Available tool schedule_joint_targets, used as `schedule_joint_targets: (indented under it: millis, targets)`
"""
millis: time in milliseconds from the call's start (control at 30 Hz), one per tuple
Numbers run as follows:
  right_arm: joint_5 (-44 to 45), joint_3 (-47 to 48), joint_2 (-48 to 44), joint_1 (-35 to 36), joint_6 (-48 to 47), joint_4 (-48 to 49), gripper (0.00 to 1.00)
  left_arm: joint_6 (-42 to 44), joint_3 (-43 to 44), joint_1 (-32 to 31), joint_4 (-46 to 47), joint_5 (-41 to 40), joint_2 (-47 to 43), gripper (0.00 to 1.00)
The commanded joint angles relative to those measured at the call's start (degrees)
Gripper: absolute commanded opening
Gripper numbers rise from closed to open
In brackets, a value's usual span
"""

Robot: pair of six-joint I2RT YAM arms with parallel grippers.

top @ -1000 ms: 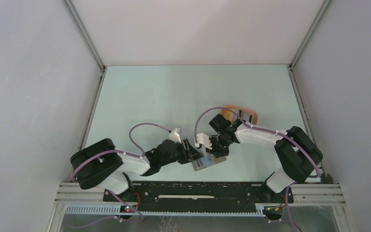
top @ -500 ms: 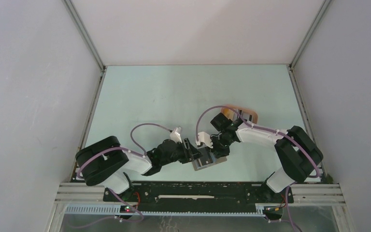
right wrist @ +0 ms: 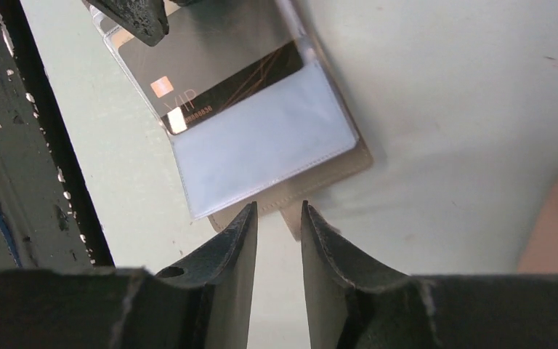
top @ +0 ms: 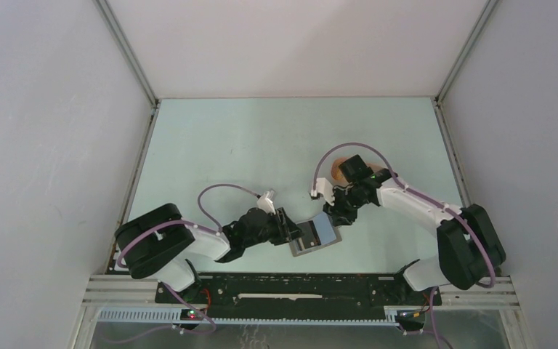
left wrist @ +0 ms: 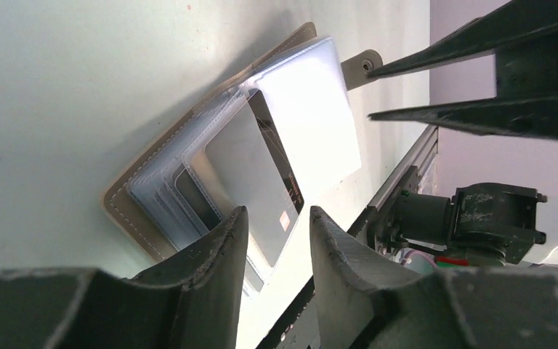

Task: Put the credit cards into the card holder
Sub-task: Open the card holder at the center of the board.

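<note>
Already one dark card is seen tucked in the card holder [top: 314,236]. It lies open on the bench [top: 225,160] between the arms, long axis slanting near-left to far-right. Its left edge is met by the left fingers [top: 290,227], slightly spread. The right fingers [top: 338,212] — narrowly parted, empty — are held just off its far-right corner.
</note>
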Motion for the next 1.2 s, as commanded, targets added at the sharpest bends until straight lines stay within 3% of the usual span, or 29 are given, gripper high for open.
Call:
schedule_joint_targets:
  millis: [0,200,433,667,1167]
  targets:
    - [-2.8,2.1,-5.0,-2.7,1.1,-0.8,0.36,3.3,2.4,0.4,-5.3,-0.4,0.0,0.42]
    - [-9.5,2.1,-4.9,-0.5,4.1,0.2,0.32,5.7,3.1,0.4,-9.4,-0.9,-3.3,0.42]
    - [-3.0,8.2,8.7,4.9,12.2,-1.5,0.18,8.3,2.8,0.4,-15.3,-3.1,-10.5,0.43]
    - [0.1,10.4,15.4,6.0,16.4,-1.5,0.16,10.6,1.3,0.4,-18.7,-5.9,-16.4,0.47]
    - [-2.8,12.6,18.5,9.7,19.4,-1.5,0.16,10.1,1.0,0.3,-14.2,-2.9,-8.4,0.57]
